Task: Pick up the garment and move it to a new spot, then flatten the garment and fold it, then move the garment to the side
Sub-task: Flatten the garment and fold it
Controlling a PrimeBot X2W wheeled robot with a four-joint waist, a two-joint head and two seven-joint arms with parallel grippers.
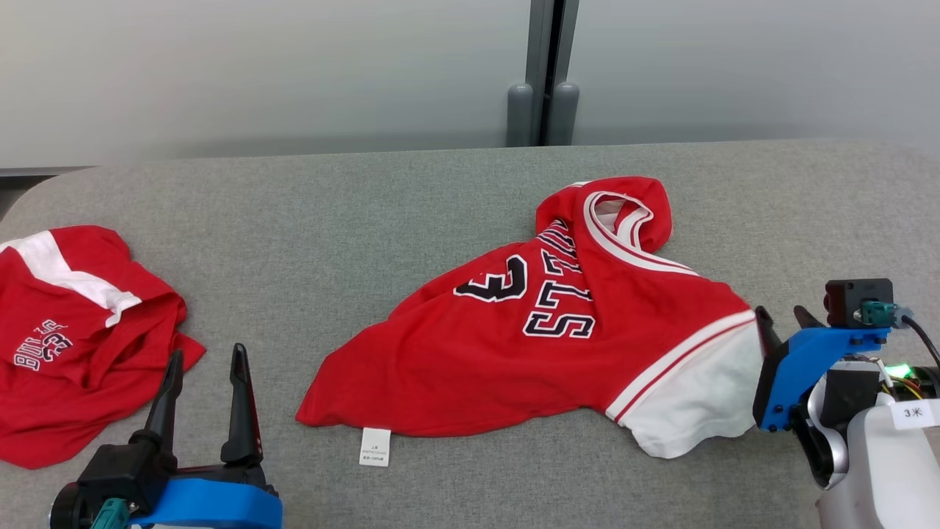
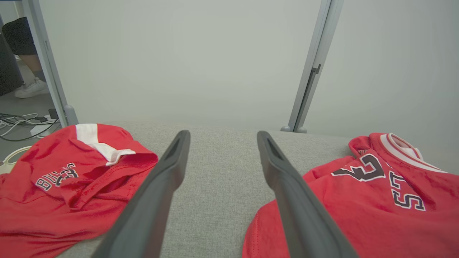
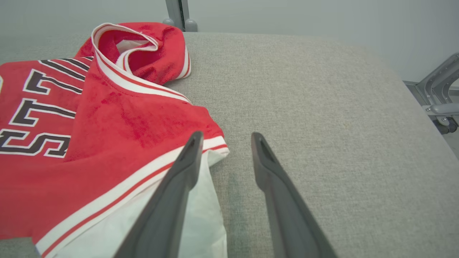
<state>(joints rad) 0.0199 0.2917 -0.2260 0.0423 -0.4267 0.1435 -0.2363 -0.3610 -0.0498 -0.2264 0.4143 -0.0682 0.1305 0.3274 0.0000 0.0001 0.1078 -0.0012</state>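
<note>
The garment (image 1: 558, 345) is a red jersey with black lettering, a white-trimmed collar and a white sleeve. It lies crumpled in the middle of the grey table (image 1: 367, 220). My right gripper (image 1: 781, 314) hovers at the jersey's right edge, beside the white sleeve. In the right wrist view the jersey (image 3: 89, 143) lies to the left and the right gripper (image 3: 226, 135) is open, with bare table between its fingers. My left gripper (image 1: 207, 354) stands open at the lower left, left of the jersey's hem. In the left wrist view the left gripper (image 2: 222, 135) points across bare table, with the jersey (image 2: 358, 208) on its right.
A second red garment (image 1: 66, 338) with a white stripe lies bunched at the table's left edge, also in the left wrist view (image 2: 64, 186). A grey post (image 1: 543, 73) and wall stand behind the table. Cables (image 2: 21, 123) and a person's foot (image 2: 30, 87) are on the floor at far left.
</note>
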